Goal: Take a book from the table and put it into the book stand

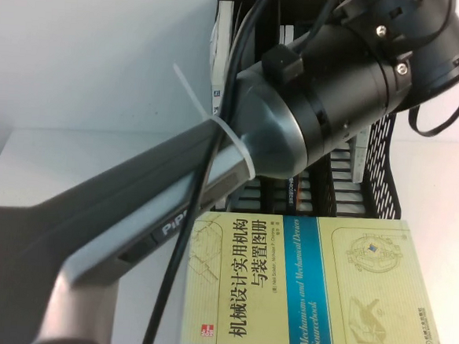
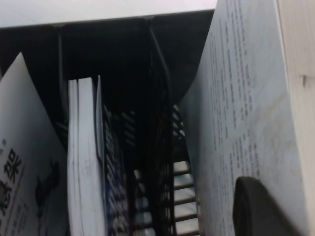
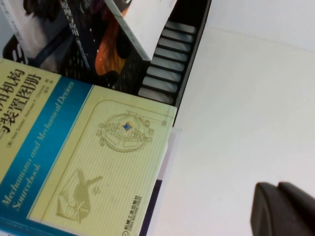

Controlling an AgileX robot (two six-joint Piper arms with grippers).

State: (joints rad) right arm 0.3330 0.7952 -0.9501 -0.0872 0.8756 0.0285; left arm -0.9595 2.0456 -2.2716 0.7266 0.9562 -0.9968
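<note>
My left arm [image 1: 313, 107] reaches from the near left up into the black mesh book stand [image 1: 384, 163]; its gripper is at the top right of the high view. In the left wrist view my left gripper [image 2: 280, 201] is shut on a grey-white book [image 2: 246, 98], one black finger [image 2: 256, 209] pressed on its cover, held upright inside the stand [image 2: 157, 162]. A yellow and blue book [image 1: 316, 288] lies flat on the table in front of the stand. My right gripper [image 3: 283, 209] is shut and empty over bare white table to the right of that book [image 3: 74, 162].
Several books stand in the stand's left slots [image 2: 86, 157], one leaning white cover at the far left [image 2: 24, 162]. More books show in the stand in the right wrist view [image 3: 103, 39]. The white table [image 3: 246, 108] spreads to the right of the stand.
</note>
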